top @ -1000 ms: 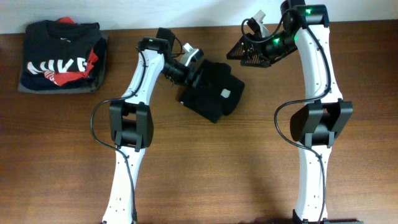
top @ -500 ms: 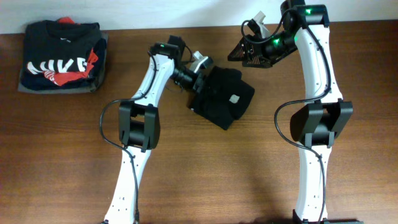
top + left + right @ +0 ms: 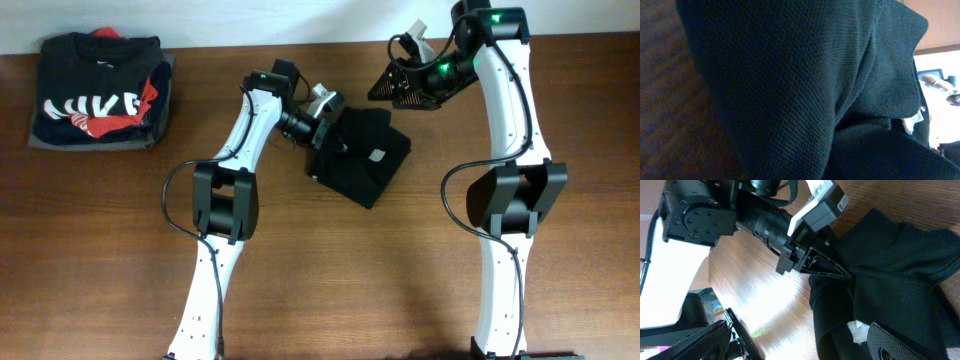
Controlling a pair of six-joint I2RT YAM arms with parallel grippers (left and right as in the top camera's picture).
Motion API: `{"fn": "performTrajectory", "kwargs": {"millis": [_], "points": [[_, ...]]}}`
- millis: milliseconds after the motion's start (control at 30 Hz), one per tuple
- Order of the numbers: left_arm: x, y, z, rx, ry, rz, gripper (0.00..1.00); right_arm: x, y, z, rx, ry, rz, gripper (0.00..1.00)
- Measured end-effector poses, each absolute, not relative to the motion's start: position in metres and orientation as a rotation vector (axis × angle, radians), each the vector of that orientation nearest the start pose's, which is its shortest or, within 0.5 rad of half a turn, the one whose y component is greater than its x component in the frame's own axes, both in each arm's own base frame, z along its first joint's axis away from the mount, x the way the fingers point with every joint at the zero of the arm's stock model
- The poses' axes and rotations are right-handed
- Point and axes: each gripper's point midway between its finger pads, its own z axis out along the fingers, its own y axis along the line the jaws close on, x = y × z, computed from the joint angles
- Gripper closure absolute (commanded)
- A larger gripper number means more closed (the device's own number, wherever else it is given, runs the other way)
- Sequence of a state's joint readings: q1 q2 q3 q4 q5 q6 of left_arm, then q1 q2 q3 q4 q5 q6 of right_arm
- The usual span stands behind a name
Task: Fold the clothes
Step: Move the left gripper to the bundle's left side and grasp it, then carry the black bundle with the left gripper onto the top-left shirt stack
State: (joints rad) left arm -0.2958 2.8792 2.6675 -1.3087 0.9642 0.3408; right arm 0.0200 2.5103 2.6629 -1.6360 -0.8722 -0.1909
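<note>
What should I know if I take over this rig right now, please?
Left gripper: fingers look shut on an edge of the black garment.
Right gripper: open, empty, apart from the garment.
Garment: a compact bundle between the arms, pale label facing up.
Done: it looks mostly folded.
Left: release, neaten the bundle, and perhaps move it to the folded pile at the far left.

Left end effector (image 3: 845, 274) tips vanish into the clothes (image 3: 900, 270).
</note>
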Motion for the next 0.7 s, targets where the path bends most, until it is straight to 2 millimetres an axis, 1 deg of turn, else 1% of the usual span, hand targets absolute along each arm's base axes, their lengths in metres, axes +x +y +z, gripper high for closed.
{"fn": "performTrajectory", "kwargs": {"millis": [100, 167, 267, 333, 467, 600, 700], "points": [[0.48, -0.293, 0.02, 0.906, 2.545, -1.392, 1.0, 0.479, 0.14, 0.181, -0.338, 2.706, 1.242, 0.08], [0.489, -0.291, 0.022, 0.907, 2.524, -1.355, 1.0, 0.478, 0.14, 0.18, -0.338, 2.709, 1.237, 0.08], [0.508, -0.28, 0.028, 0.881, 2.505, -1.267, 1.0, 0.478, 0.139, 0.18, -0.337, 2.712, 1.232, 0.08], [0.522, -0.268, 0.034, 0.847, 2.504, -1.193, 1.0, 0.478, 0.139, 0.18, -0.337, 2.712, 1.232, 0.08], [0.552, -0.233, 0.05, 0.769, 2.477, -1.056, 1.0, 0.479, 0.139, 0.179, -0.337, 2.714, 1.229, 0.08], [0.572, -0.201, 0.057, 0.687, 2.477, -0.971, 1.0, 0.477, 0.139, 0.179, -0.335, 2.718, 1.231, 0.08], [0.581, -0.18, 0.059, 0.638, 2.482, -0.922, 1.0, 0.476, 0.139, 0.179, -0.332, 2.726, 1.228, 0.08]]}}
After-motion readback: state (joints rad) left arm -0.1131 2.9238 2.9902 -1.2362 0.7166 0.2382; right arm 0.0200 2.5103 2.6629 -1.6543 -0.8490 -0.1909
